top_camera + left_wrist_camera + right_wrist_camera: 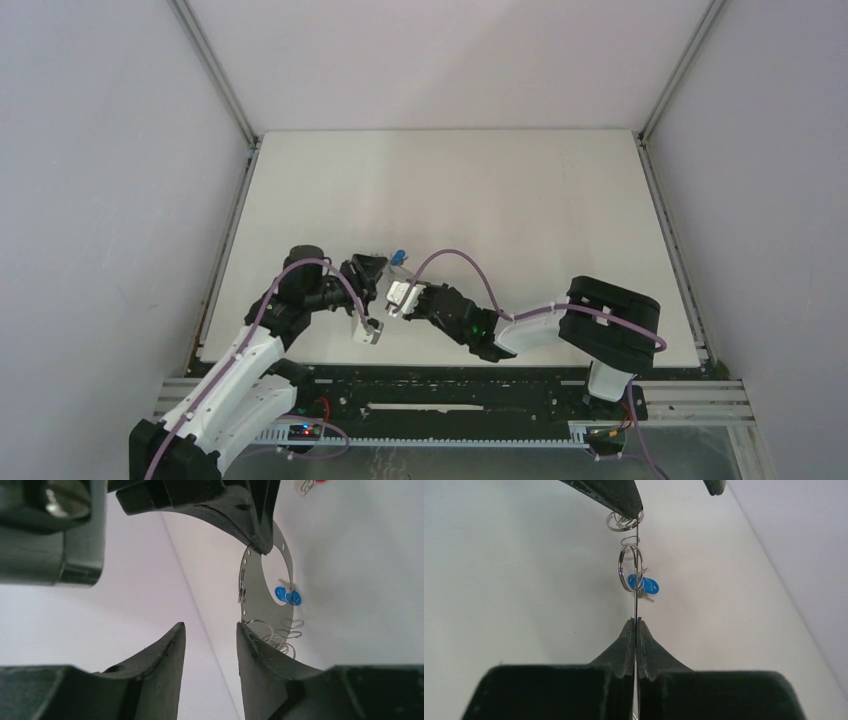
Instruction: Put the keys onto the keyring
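Pinched keyring (pixel 255 596), red key (pixel 318 481) perhaps, left wrist only

Black-and-white arms (pixel 240 370) carry looping purple cables (pixel 452 252) and black jaws.

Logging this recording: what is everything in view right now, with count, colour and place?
table: one, white, under everything.
keyring: one, grey metal, mid-table, gripped by one edge.
loops: several, silver wire, along the keyring's rim.
blue key: one, blue head, at the keyring, seemingly on a loop.
red key: one, red head, on the table, cut off at the top of the left wrist view.
arms: two, black and white, left, right.
left end effector: one, black, open, at the keyring's far edge.
right end effector: one, black, shut on the keyring.
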